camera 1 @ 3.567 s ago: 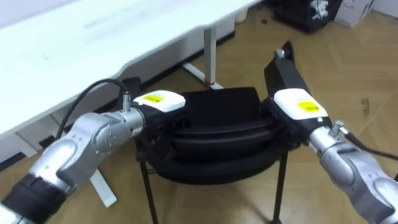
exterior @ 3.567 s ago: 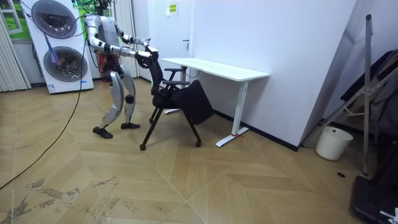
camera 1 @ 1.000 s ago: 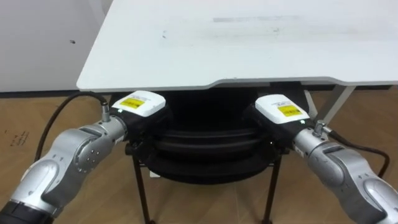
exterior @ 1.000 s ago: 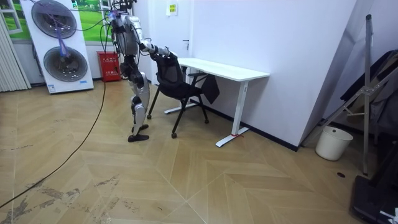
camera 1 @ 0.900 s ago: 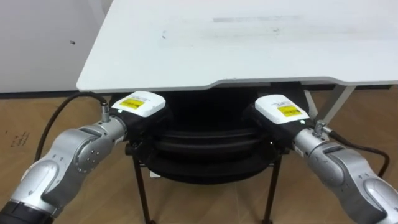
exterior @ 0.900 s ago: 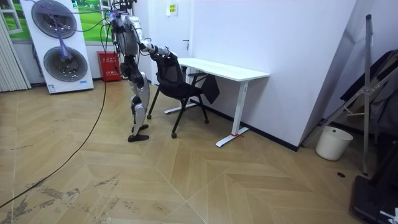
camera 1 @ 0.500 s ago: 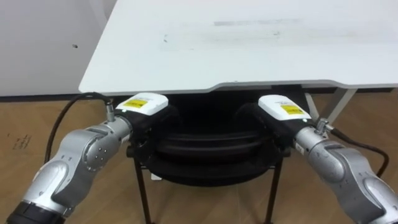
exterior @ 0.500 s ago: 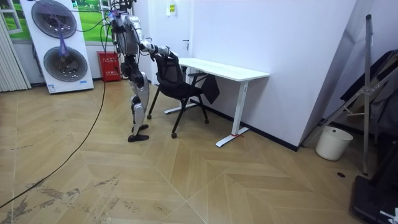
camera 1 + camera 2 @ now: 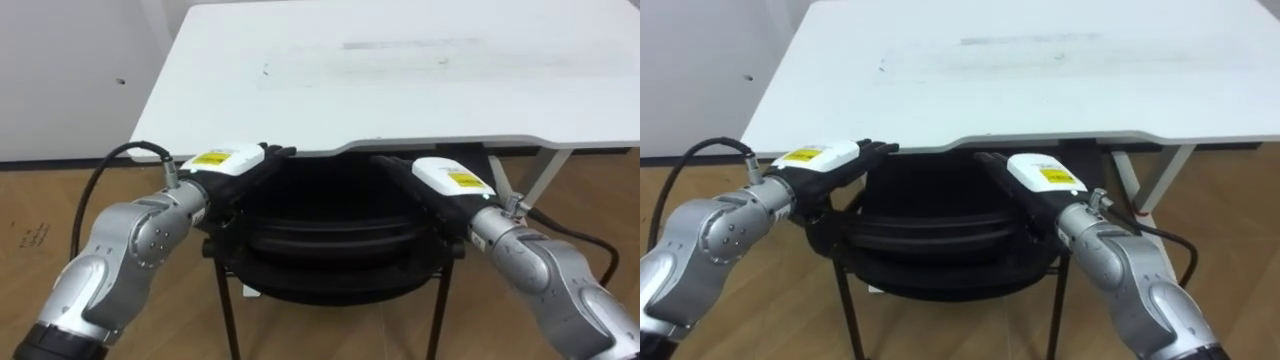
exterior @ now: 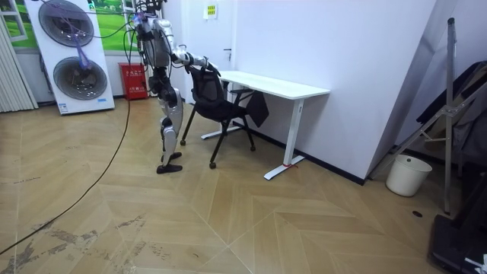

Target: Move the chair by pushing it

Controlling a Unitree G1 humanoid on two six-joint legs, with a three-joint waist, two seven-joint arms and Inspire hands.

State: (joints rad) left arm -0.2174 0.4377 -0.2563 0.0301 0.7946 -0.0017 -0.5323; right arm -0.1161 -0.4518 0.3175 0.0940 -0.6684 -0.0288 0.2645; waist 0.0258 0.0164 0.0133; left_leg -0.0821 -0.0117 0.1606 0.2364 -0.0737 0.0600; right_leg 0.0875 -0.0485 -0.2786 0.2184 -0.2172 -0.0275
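The black chair (image 9: 330, 245) stands right below me, its seat tucked under the white desk (image 9: 400, 80); its backrest top curves between my two hands. My left hand (image 9: 232, 163) lies at the backrest's left end with its fingers straight, pointing at the desk edge. At the right end my right hand (image 9: 435, 180) is stretched out the same way. Neither hand curls round the backrest. In the room view I stand behind the chair (image 10: 217, 103) at the long front side of the desk (image 10: 274, 84), arms reaching forward.
The desk's edge runs just beyond my fingertips, and a white desk leg (image 9: 535, 185) slants down at the right. Wooden floor (image 9: 50, 220) lies on both sides. The room view shows a washing machine stack (image 10: 72, 53) behind me and a white bin (image 10: 401, 175) far right.
Both hands have uncurled from the chair's backrest and now lie with fingers straight. The chair is further under the desk than at first, and I have moved up with it.
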